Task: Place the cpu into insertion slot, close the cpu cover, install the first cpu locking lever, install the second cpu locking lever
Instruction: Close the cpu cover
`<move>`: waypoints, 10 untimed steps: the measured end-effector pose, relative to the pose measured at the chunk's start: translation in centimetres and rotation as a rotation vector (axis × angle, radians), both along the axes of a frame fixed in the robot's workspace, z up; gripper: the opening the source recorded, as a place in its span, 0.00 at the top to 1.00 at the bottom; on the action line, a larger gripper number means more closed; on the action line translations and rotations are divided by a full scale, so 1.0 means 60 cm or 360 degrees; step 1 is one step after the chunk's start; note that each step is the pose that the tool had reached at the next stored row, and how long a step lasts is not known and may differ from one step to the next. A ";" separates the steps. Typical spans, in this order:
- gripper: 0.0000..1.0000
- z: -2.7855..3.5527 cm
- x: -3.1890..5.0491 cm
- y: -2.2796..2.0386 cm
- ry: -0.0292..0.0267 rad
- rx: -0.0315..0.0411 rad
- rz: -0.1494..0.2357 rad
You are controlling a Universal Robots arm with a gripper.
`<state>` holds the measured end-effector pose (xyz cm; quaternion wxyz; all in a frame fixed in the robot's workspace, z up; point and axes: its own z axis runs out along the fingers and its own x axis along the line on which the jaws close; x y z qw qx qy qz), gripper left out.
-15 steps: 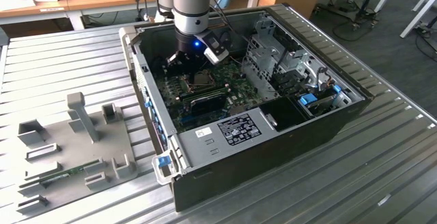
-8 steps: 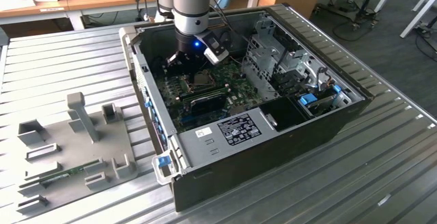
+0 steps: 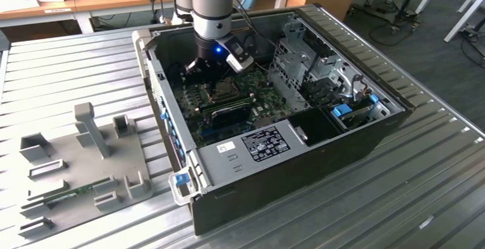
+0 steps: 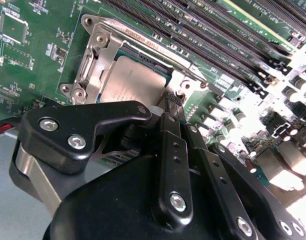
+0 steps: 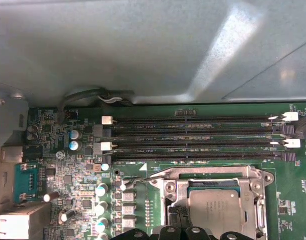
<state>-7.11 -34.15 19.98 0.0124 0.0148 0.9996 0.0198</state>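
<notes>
Hovering at the socket's edge, the gripper [image 4: 171, 98], jaws pressed together and empty, is just beside the cpu [image 4: 135, 82] lying flat inside the cpu cover [image 4: 99, 57].

An open computer case [image 3: 379, 127] lies on its side on the ribbed metal desk [image 3: 364, 203], at the centre of the exterior view. The arm [image 3: 210, 10] drops in from twelve o'clock with a blue light on its wrist. The tool [image 3: 199, 70] hangs over the green motherboard [image 3: 262, 84], just at eleven o'clock of the socket [image 3: 225, 91]. At eight o'clock a grey fixture plate [image 3: 83, 169] carries upright blocks and a memory stick [image 3: 72, 193].
</notes>
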 end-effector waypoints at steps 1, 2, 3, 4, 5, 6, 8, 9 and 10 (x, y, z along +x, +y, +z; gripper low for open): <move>0.89 0.000 0.000 0.0000 0.00000 0.0000 0.0000; 0.89 0.000 0.000 0.0000 0.00000 0.0000 0.0000; 0.89 0.000 0.000 0.0000 0.00000 0.0000 0.0000; 0.89 0.000 0.000 0.0001 -0.00001 0.0000 0.0000; 0.89 0.000 0.000 0.0001 -0.00001 0.0000 0.0000; 0.89 0.000 0.000 0.0001 -0.00001 0.0000 0.0000; 0.89 -0.001 0.000 0.0000 0.00002 0.0000 0.0000; 0.89 -0.002 0.000 -0.0001 0.00004 -0.0001 0.0000; 0.89 -0.002 0.000 -0.0001 0.00004 -0.0001 0.0000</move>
